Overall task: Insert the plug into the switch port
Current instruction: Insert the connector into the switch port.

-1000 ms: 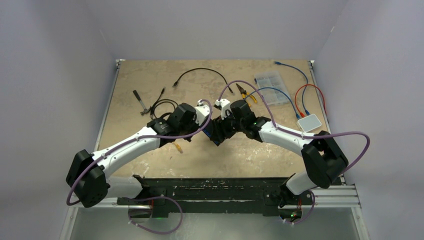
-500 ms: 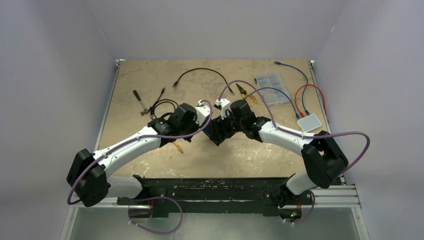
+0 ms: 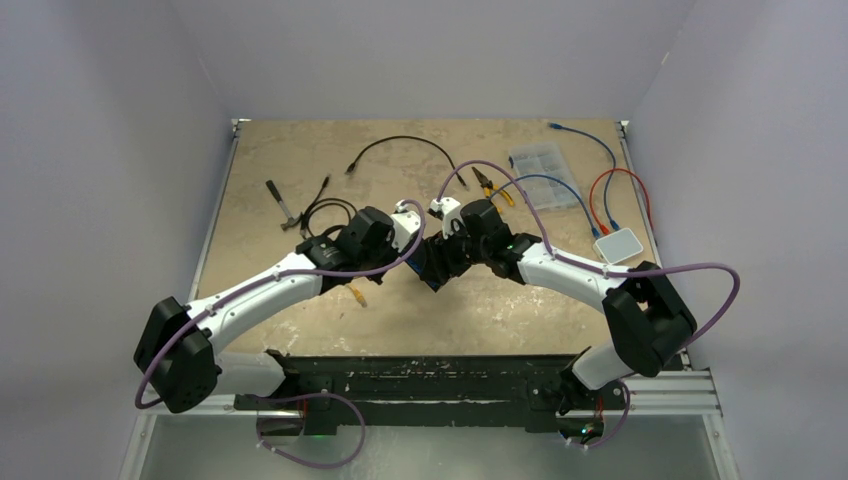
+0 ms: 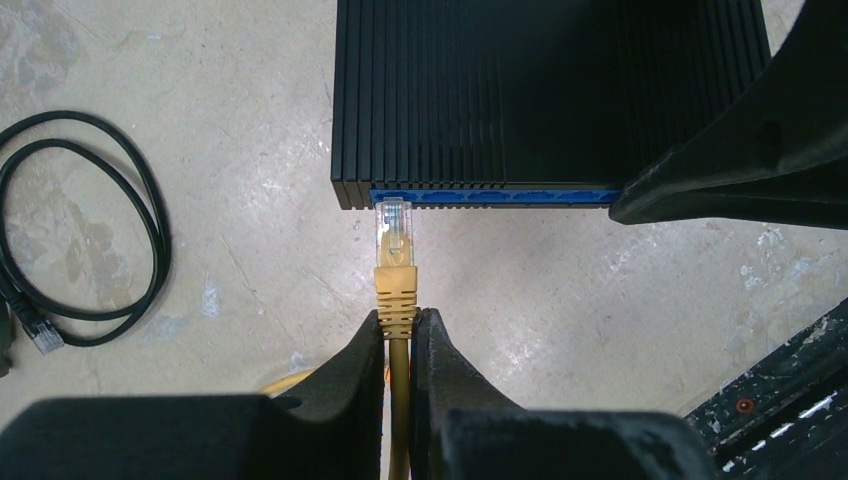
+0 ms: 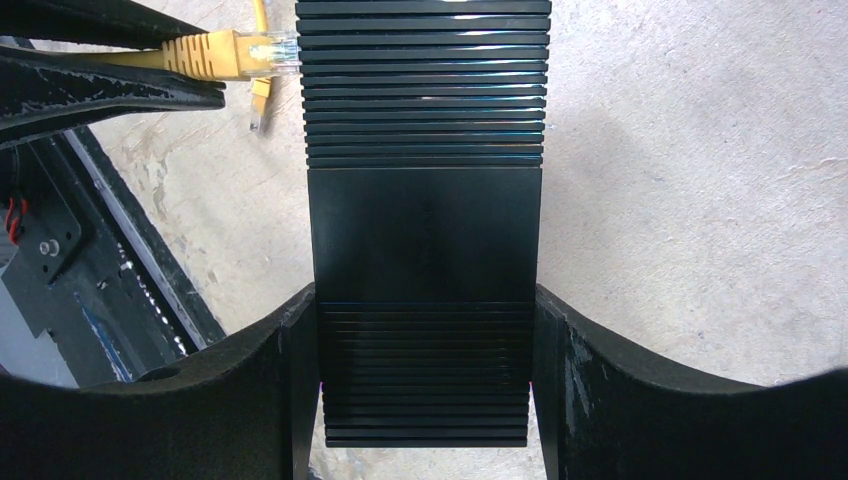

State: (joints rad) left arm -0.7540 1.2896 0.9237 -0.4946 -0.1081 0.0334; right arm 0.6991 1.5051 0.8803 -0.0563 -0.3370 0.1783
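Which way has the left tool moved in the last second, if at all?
No. In the top view the left tool stays put against the switch box, shut on the yellow cable.

no legible text, label, brand, number or sign in any view. the black ribbed plastic switch box shows plain ridges and a blank flat panel. the yellow-booted clear plug bears no readable marking. the small white flat box is too small to read.
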